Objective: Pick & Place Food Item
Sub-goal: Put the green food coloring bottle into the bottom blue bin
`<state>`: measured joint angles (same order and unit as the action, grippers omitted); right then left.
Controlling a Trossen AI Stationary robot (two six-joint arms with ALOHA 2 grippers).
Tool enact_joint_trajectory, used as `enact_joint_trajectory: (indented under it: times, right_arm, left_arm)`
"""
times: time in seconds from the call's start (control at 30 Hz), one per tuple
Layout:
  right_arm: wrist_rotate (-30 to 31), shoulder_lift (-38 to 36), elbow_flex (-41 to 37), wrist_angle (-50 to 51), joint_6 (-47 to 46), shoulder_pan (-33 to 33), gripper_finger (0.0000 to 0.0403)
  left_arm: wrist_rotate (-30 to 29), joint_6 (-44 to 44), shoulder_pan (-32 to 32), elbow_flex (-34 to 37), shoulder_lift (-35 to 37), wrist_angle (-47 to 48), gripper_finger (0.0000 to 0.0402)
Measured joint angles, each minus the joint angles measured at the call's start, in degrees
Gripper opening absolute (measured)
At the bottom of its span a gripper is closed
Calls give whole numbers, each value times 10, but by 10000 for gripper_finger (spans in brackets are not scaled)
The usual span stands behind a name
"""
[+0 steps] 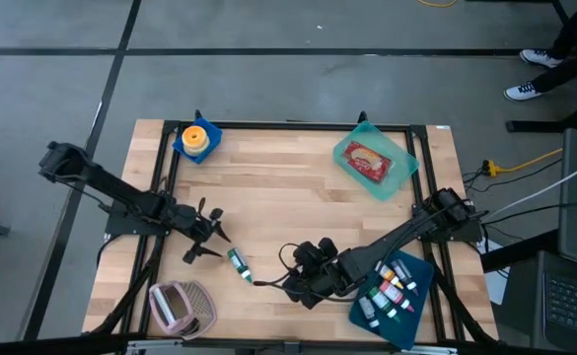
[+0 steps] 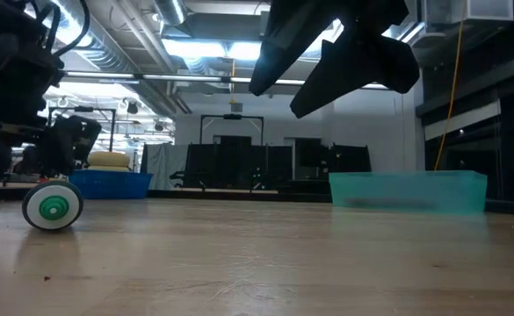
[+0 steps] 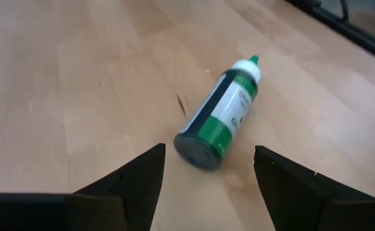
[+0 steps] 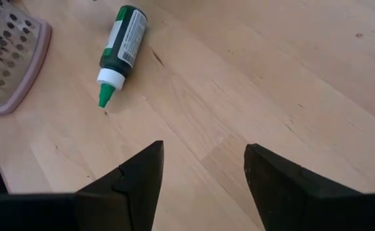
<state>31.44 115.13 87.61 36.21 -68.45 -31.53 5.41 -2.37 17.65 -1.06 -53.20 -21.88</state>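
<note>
Green bottle (image 3: 219, 117) (white cap, seemingly)

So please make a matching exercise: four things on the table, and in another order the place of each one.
Things:
1. green bottle
2. teal tray
3. pink basket
4. orange roll

Places:
A. far right of the table, food packet inside
B. lying between the two end effectors
C. far left, in a blue holder
D. near left corner

Pairs: 1-B, 2-A, 3-D, 4-C
</note>
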Motion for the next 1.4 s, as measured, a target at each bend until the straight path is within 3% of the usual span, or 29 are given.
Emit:
enact_joint_trajectory:
  times: [0.2, 0.7, 1.03, 1.2, 1.4]
  right_arm:
    - [0, 0, 0, 0, 1, 0, 213]
    - [0, 0, 0, -1, 2, 0, 213]
    - [-1, 0, 0, -2, 3, -1, 213]
    - [-5, 0, 0, -3, 3, -1, 213]
    - [-4, 0, 0, -3, 3, -1, 213]
  left_arm:
    - [-3, -20, 0, -1, -52, -56, 246]
    - [-3, -79, -1, -75, -215, -53, 246]
    - [18, -89, -1, -112, -286, -60, 241]
    - [21, -90, -1, -117, -291, -69, 212]
    - [27, -94, -1, -138, -291, -77, 134]
